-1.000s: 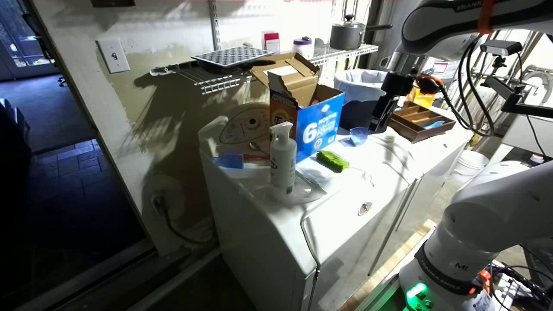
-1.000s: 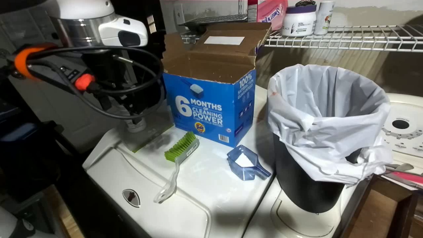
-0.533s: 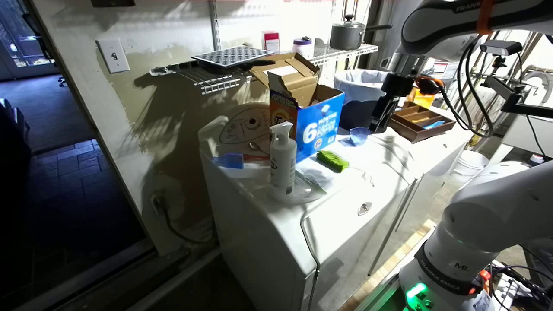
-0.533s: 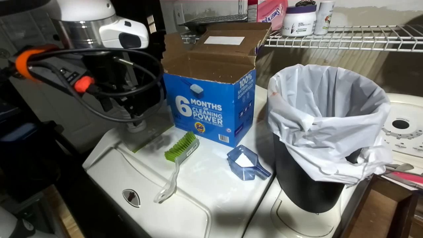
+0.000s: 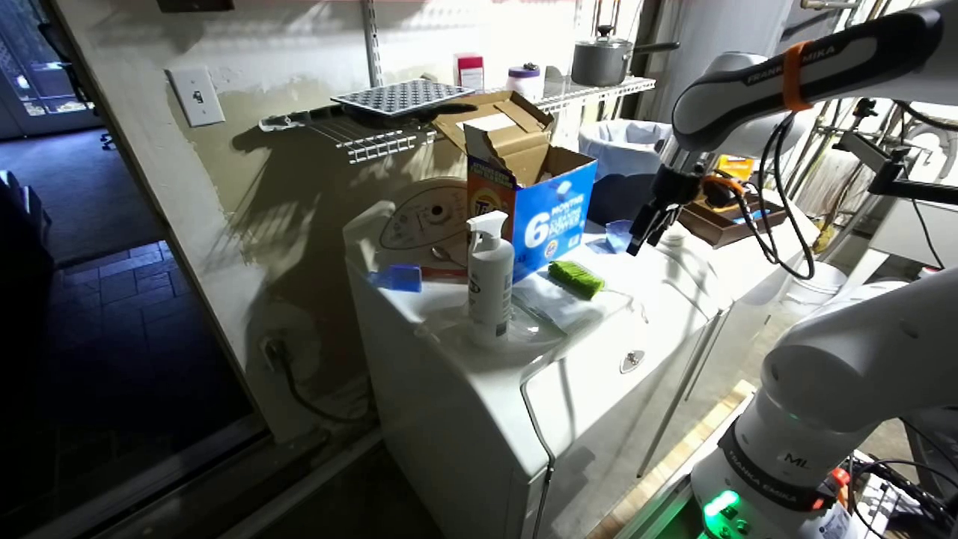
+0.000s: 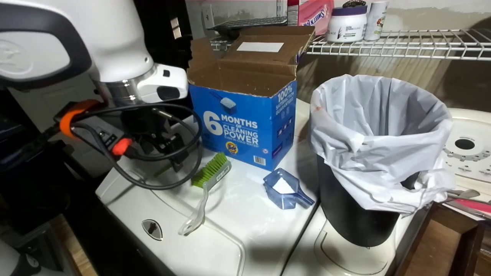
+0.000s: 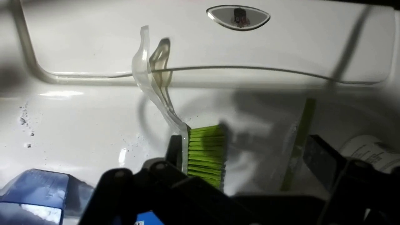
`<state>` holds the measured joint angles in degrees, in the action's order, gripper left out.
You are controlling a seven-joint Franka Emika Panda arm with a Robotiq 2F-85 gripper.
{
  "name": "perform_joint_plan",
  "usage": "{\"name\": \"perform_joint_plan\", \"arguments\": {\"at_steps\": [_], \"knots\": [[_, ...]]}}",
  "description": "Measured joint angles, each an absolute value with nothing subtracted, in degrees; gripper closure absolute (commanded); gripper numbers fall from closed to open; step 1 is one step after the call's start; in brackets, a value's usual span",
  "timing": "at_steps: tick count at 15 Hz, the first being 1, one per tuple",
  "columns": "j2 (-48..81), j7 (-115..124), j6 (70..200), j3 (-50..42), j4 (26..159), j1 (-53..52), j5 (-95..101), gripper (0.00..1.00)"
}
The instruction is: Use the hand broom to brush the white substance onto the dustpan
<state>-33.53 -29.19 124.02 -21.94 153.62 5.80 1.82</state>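
The hand broom has green bristles [image 6: 211, 170] and a clear handle [image 6: 197, 214]. It lies on the white machine top, and its bristles also show in the wrist view [image 7: 204, 150]. My gripper [image 7: 248, 154] is open and empty above the top, its fingers wide apart, one appearing over the broom's back. It also shows in both exterior views [image 5: 645, 233] [image 6: 178, 157]. What looks like the clear dustpan, with a green lip [image 7: 300, 137], lies beside the bristles; the arm partly hides it in an exterior view. White specks [image 7: 23, 120] lie scattered near the broom.
A blue scoop [image 6: 282, 188] with white powder sits beside the broom. A blue Tide box [image 6: 234, 126] stands behind. A lined black bin [image 6: 356, 222], a white pump bottle [image 5: 490, 292] and a brown wooden tray [image 5: 730, 224] stand around. A wire shelf [image 6: 402, 46] runs along the wall.
The arm is nearly still between the two earlier moments. Since then my gripper has moved lower and closer to the broom, still apart from it. The objects have not moved.
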Motion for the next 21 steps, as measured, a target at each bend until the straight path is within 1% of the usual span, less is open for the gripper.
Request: {"name": "perform_joint_plan", "arguments": {"at_steps": [7, 16, 17, 18, 20, 21], "knots": [[-26.33, -29.42, 135.47, -21.98, 157.30, 7.00, 2.05, 0.00], [-10.80, -32.04, 143.69, -22.12, 154.41, 7.31, 1.45, 0.00], [-9.58, -32.77, 144.27, -22.12, 153.65, 7.41, 1.17, 0.25], [-8.62, -33.58, 144.55, -22.12, 152.81, 7.55, 0.87, 0.26], [-7.33, -35.53, 144.56, -22.12, 151.26, 8.08, 0.11, 0.43], [-6.81, -36.42, 144.56, -22.12, 150.66, 8.37, -0.22, 0.49]]}}
